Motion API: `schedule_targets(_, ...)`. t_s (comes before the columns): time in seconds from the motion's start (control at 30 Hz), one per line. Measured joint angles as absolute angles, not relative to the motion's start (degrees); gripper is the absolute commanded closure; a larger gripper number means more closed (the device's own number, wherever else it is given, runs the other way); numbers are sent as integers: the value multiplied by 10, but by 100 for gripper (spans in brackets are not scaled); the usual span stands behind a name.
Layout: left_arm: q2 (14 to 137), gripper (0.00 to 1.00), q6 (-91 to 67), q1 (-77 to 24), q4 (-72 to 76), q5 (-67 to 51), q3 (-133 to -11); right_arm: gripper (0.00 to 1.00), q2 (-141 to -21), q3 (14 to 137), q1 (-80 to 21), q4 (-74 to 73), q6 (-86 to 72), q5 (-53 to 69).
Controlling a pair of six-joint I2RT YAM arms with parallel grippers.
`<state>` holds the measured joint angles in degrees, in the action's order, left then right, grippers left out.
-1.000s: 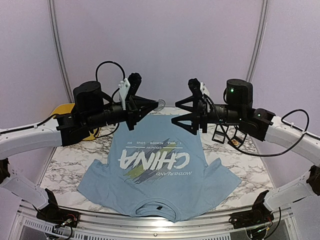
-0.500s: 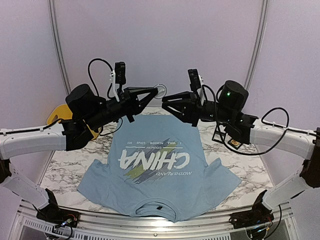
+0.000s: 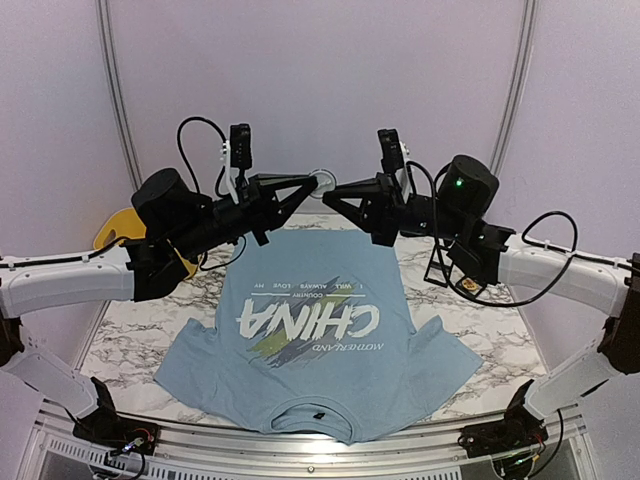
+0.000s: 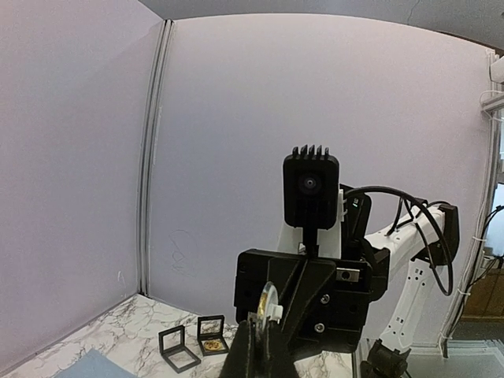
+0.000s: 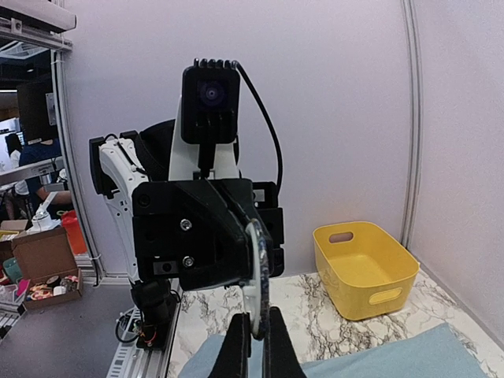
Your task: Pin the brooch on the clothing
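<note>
**Top view:** left jaws and right jaws raised tip to tip high above the counter (image 3: 130, 335), both closed in on the brooch (image 3: 322, 180), a small pale ring. Well below it lies the T-shirt (image 3: 310, 340), light blue, spread flat on the marble. Collar toward the arm bases, white "CHINA" lettering and yellow-green streaks across the chest. At far left a yellow tub (image 3: 118, 228). At right, beside the shirt's hem, small black display boxes (image 3: 452, 272).

**Left wrist view:** left jaws pinched shut on the lower edge of the brooch (image 4: 268, 302). Brooch seen edge-on with a gold glint, upright just in front of the right arm's wrist block (image 4: 315, 303). On the counter beyond, two display boxes (image 4: 194, 341), one with something gold inside. A blue corner of the T-shirt (image 4: 79, 366) at lower left.

**Right wrist view:** right jaws drawn almost together, with the brooch's (image 5: 256, 268) bottom rim gripped between the fingers (image 5: 239, 350). Directly behind, the left arm's wrist block (image 5: 197, 236). Yellow tub (image 5: 365, 268) on the marble at right, T-shirt (image 5: 378, 354) along the bottom edge.
</note>
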<state>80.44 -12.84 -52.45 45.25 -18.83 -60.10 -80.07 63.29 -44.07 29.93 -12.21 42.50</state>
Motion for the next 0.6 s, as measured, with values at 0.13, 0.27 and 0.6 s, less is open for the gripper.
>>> schedule_targets(0.13, 804, 100, -128, -524, 457, -191, -601, 100, -801, 636, -441, 298, -123, 428)
schedule_targets(0.27, 804, 100, -127, -524, 463, -190, -597, 100, -801, 638, -441, 293, -122, 430)
schedule_targets(0.6, 784, 27, -44, -522, 391, -170, -583, 100, -790, 662, -429, 172, -52, 423)
